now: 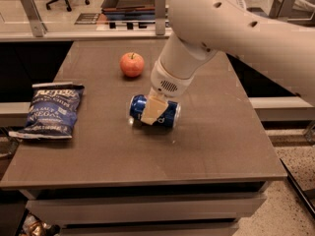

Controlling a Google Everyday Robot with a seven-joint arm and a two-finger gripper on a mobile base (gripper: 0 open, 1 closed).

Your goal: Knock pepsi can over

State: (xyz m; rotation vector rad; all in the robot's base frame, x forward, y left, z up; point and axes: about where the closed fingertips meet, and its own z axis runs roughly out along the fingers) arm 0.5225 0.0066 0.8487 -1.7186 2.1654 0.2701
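Note:
The pepsi can, dark blue with white lettering, lies on its side near the middle of the brown table, its silver end pointing right. My gripper reaches down from the white arm and straddles the can. One beige finger lies across the can's front; the other is hidden behind it. The fingers appear shut on the can.
A red apple sits behind and left of the can. A flat blue chip bag lies at the table's left edge. A counter with a glass rail runs behind the table. The floor shows below the table at the right.

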